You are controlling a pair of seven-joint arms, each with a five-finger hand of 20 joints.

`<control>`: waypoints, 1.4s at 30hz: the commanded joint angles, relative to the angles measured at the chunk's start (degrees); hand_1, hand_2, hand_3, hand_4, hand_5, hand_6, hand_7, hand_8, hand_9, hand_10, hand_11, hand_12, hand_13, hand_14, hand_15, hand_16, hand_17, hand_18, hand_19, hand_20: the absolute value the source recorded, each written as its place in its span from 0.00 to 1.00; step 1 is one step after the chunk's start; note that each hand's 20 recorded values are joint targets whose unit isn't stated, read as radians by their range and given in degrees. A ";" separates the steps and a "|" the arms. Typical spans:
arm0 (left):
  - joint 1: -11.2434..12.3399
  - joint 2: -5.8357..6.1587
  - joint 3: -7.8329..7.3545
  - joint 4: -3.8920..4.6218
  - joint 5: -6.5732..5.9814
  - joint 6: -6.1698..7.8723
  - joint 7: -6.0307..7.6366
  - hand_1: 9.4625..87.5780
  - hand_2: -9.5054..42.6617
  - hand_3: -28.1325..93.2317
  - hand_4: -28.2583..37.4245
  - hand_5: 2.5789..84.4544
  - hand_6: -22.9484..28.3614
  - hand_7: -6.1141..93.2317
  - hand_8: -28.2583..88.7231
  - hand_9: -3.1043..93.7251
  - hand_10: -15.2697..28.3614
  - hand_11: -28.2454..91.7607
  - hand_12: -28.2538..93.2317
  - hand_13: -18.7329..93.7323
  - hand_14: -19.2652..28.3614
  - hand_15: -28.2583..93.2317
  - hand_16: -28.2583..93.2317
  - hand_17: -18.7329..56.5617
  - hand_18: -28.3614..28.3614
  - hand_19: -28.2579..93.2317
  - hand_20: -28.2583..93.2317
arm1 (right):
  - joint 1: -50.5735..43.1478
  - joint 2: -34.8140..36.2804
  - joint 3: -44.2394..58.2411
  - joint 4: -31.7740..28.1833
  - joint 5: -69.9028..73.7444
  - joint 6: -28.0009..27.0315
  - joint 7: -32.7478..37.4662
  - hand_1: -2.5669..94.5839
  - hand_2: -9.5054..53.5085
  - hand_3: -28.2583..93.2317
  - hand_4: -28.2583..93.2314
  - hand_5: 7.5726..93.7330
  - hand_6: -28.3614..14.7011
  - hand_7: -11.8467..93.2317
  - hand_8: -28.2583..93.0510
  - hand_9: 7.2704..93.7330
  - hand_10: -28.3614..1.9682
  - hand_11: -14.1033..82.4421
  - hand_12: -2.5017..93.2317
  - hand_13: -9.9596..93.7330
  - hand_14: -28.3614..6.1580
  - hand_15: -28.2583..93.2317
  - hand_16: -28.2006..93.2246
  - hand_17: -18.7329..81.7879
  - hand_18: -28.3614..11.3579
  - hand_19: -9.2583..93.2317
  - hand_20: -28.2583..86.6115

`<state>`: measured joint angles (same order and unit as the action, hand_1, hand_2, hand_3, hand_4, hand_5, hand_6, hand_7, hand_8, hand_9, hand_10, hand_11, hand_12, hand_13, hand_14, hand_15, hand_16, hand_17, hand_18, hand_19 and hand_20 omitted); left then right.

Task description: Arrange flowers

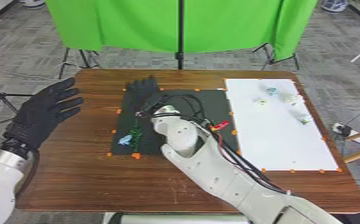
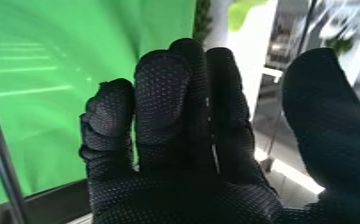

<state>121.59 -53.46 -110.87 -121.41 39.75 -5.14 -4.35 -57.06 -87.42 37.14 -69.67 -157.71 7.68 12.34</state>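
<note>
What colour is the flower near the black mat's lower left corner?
The flower is light blue; the head view shows it best.

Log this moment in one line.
right hand open at far edge of dark mat | left hand open | blue flower on mat | pale flowers on white board

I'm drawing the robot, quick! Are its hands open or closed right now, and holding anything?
Left hand: open, holding nothing.
Right hand: open, holding nothing.

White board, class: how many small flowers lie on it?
4 visible: a bluish flower near the far edge; a yellowish flower just nearer; a white flower to their right; a pale flower nearest, by the right edge. Overlapping petals may hide more.
</note>
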 commanded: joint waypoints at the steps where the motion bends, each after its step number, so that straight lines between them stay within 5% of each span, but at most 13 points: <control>1: 5.42 -3.06 -2.74 -1.34 0.15 1.13 1.19 0.21 0.14 0.82 0.00 0.31 0.50 0.30 0.13 0.25 0.59 0.48 0.32 0.30 0.67 0.59 0.19 0.11 0.84 0.60 0.28 | 1.48 1.89 4.21 -9.50 6.07 2.54 -3.37 0.26 0.06 0.93 0.00 0.45 0.59 0.48 0.04 0.52 0.57 0.64 0.27 0.67 0.61 0.84 0.44 0.47 0.25 0.93 0.62; 4: 8.16 -3.77 -4.04 -1.75 -0.53 2.19 2.34 0.21 0.14 0.82 0.00 0.31 0.50 0.30 0.13 0.25 0.59 0.48 0.32 0.30 0.67 0.59 0.19 0.10 0.84 0.60 0.28 | -0.87 7.01 7.40 -16.58 10.22 -0.54 -6.90 0.26 0.07 0.94 0.00 0.43 0.58 0.47 0.04 0.49 0.56 0.64 0.27 0.64 0.60 0.83 0.43 0.45 0.26 0.90 0.61; 6: 9.18 -6.38 -5.74 -2.20 0.30 1.41 1.54 0.21 0.14 0.82 0.00 0.31 0.50 0.30 0.13 0.25 0.59 0.48 0.32 0.30 0.67 0.59 0.19 0.10 0.84 0.60 0.28 | -3.37 10.89 10.67 -21.27 12.44 -2.64 -8.79 0.27 0.07 0.95 0.00 0.42 0.59 0.46 0.04 0.47 0.57 0.62 0.26 0.61 0.61 0.81 0.41 0.42 0.27 0.85 0.60; 14: 16.71 -10.63 -10.82 -4.10 -1.08 4.04 2.41 0.20 0.14 0.82 0.00 0.30 0.50 0.30 0.13 0.24 0.59 0.48 0.32 0.30 0.67 0.59 0.19 0.10 0.84 0.60 0.28 | -12.27 21.38 21.30 -29.67 20.74 -9.88 -10.80 0.26 0.03 0.96 0.00 0.34 0.58 0.43 0.06 0.36 0.58 0.57 0.26 0.48 0.59 0.77 0.38 0.35 0.26 0.78 0.58; 21: 15.92 -10.87 -9.87 -4.13 -0.27 2.98 2.00 0.20 0.13 0.82 0.00 0.31 0.50 0.30 0.13 0.25 0.60 0.48 0.32 0.30 0.67 0.59 0.19 0.11 0.84 0.60 0.28 | -17.09 25.64 23.10 -32.26 12.65 -13.42 -12.39 0.28 0.05 0.99 0.00 0.35 0.61 0.42 0.06 0.36 0.60 0.55 0.24 0.46 0.59 0.75 0.36 0.35 0.25 0.76 0.59; 28: 16.00 -10.86 -9.12 -4.46 0.29 3.21 2.13 0.20 0.14 0.82 0.00 0.30 0.50 0.30 0.13 0.24 0.59 0.48 0.32 0.30 0.67 0.59 0.19 0.10 0.83 0.60 0.28 | -22.83 33.65 30.12 -34.21 12.27 -17.93 -1.57 0.26 0.02 0.96 0.00 0.28 0.58 0.43 0.06 0.28 0.55 0.52 0.25 0.39 0.57 0.71 0.34 0.33 0.28 0.74 0.57; 35: 16.81 -11.69 -9.47 -4.87 0.33 3.61 2.33 0.20 0.13 0.82 0.00 0.30 0.50 0.30 0.13 0.25 0.59 0.48 0.32 0.30 0.67 0.59 0.19 0.10 0.84 0.60 0.28 | -31.23 41.27 40.46 -33.97 13.13 -16.36 9.18 0.27 0.01 0.96 0.00 0.27 0.55 0.42 0.07 0.28 0.51 0.52 0.25 0.41 0.55 0.76 0.34 0.36 0.29 0.80 0.59; 42: 15.58 -11.21 -8.98 -4.66 0.48 2.96 2.08 0.20 0.14 0.82 0.00 0.30 0.50 0.30 0.13 0.25 0.60 0.48 0.32 0.30 0.67 0.59 0.19 0.10 0.84 0.60 0.28 | -34.28 43.07 45.21 -30.97 14.59 -17.16 14.06 0.28 0.01 0.96 0.00 0.26 0.53 0.40 0.07 0.25 0.49 0.47 0.23 0.39 0.54 0.75 0.32 0.36 0.31 0.79 0.56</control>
<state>137.36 -64.36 -120.29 -126.10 39.76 -2.07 -1.96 -89.24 -47.26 79.02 -104.30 -142.63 -9.61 22.36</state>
